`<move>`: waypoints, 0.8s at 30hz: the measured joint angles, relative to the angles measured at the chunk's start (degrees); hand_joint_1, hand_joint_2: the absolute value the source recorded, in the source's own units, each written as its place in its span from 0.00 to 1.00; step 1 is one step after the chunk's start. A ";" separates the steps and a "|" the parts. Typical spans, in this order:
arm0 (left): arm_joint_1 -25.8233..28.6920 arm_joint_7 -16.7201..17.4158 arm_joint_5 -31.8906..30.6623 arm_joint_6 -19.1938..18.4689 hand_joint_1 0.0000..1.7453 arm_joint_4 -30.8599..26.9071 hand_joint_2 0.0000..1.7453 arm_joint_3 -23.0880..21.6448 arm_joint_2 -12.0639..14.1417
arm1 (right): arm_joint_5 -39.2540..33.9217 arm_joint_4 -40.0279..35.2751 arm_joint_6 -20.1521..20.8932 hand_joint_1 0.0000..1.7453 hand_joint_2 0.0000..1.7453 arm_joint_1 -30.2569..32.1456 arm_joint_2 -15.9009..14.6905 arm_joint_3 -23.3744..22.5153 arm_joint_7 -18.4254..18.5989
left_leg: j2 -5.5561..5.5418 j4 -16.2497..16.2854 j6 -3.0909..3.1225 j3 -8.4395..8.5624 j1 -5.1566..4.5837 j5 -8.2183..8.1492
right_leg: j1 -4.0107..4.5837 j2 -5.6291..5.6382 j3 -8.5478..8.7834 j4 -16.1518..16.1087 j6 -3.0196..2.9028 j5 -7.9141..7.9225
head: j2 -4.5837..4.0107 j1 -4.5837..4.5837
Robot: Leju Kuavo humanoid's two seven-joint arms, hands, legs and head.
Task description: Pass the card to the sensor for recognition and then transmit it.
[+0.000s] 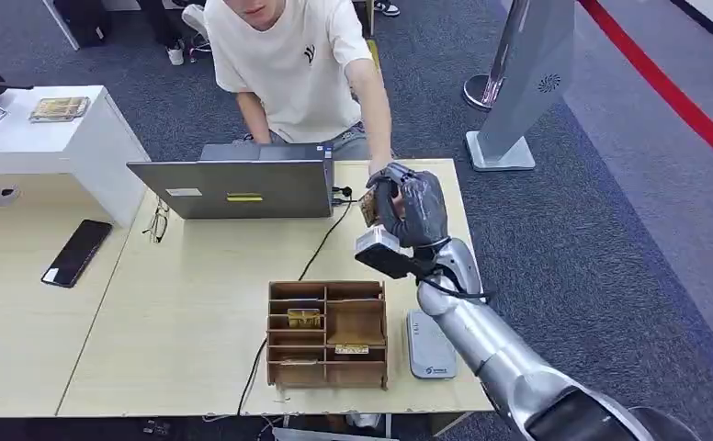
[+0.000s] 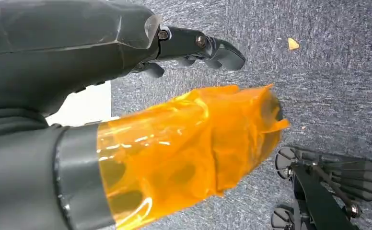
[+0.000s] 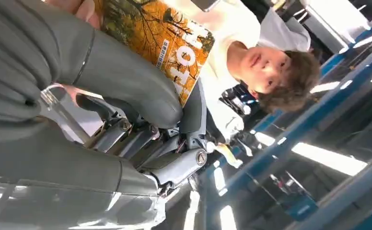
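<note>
1. Card [image 1: 368, 208] sits pinched in the right hand [image 1: 408, 207], raised above the far right part of the table [image 1: 197, 303], just beside the laptop [image 1: 233, 186]. The right wrist view shows its orange printed face [image 3: 165, 40] clamped under the thumb [image 3: 126, 81], so the grip is secure for a handover.
2. Person's hand [image 1: 380, 170] reaches over the far edge and meets the card; a fingertip shows at the card's edge in the right wrist view. In my judgement this is the transmit step, with release not yet made.
3. Sensor [image 1: 429, 346], a flat grey pad, lies near the front right corner, beside the wooden organiser [image 1: 327, 333] that holds further cards. The held card is well apart from it.
4. Left hand [image 2: 193, 139] hangs over carpet, thumb wrapped in orange film, fingers [image 2: 213, 48] apart and holding nothing.
5. Risk: an early release could drop the card onto the laptop cable [image 1: 321, 248].
</note>
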 joint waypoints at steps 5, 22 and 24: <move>-0.01 0.11 0.13 0.00 0.00 0.00 0.00 -0.02 -0.02 | -2.47 0.00 0.00 0.89 1.00 0.13 -0.63 0.90 0.39 | 0.00 0.00 0.00 0.00 0.00 0.00 | 0.00 0.01 -0.01 0.00 0.00 0.00 | 0.00 -0.02; -0.01 0.11 0.31 0.20 0.00 0.00 0.00 0.00 -0.15 | -1.79 0.00 -0.02 0.00 1.00 0.42 -1.53 1.97 1.20 | 0.01 0.00 0.00 0.00 0.00 0.00 | 0.00 0.01 -0.03 0.00 0.00 0.00 | 0.00 -0.02; -0.01 0.11 0.31 0.24 0.00 0.00 0.00 0.00 -0.15 | -1.54 0.00 -0.02 0.00 1.00 0.44 -1.55 1.99 1.25 | 0.01 0.00 0.00 0.00 0.00 0.00 | 0.00 0.01 -0.03 0.00 0.00 0.00 | 0.00 -0.02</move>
